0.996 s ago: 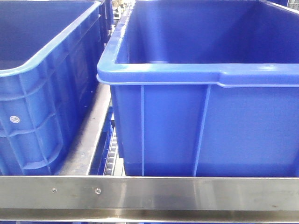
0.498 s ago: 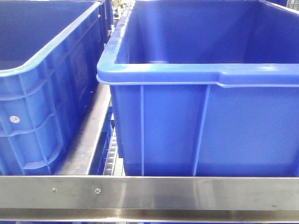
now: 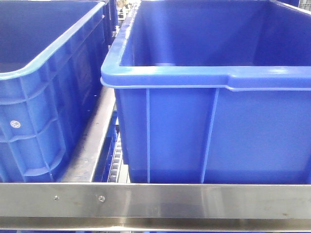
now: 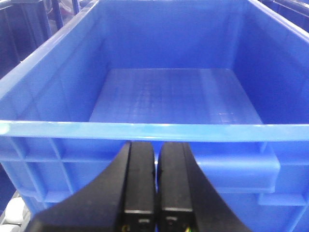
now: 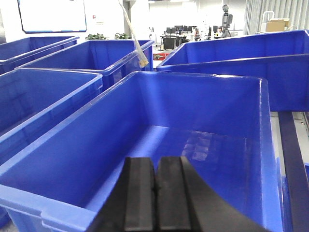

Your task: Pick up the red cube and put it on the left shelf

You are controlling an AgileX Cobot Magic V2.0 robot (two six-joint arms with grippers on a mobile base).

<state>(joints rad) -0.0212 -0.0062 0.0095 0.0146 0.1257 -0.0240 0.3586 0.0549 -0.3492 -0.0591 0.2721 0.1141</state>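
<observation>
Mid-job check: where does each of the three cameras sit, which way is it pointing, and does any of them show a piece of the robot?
Front view: low, facing the shelf rail head-on, two blue crates behind it, the right crate filling most; no robot part shows.
Left wrist view: just outside a crate rim, looking into its bare floor; the left gripper, shut, shows at the bottom.
Right wrist view: above a crate, looking across more crates toward an office; the right gripper, shut, shows.
Shared: both wrist views look into empty crates; no red cube anywhere.

Shiny metal shelf [image 3: 194, 200], two small screws [image 3: 101, 198] in front rail. Two big blue crates [image 3: 214, 131] sit on it, side by side.
</observation>
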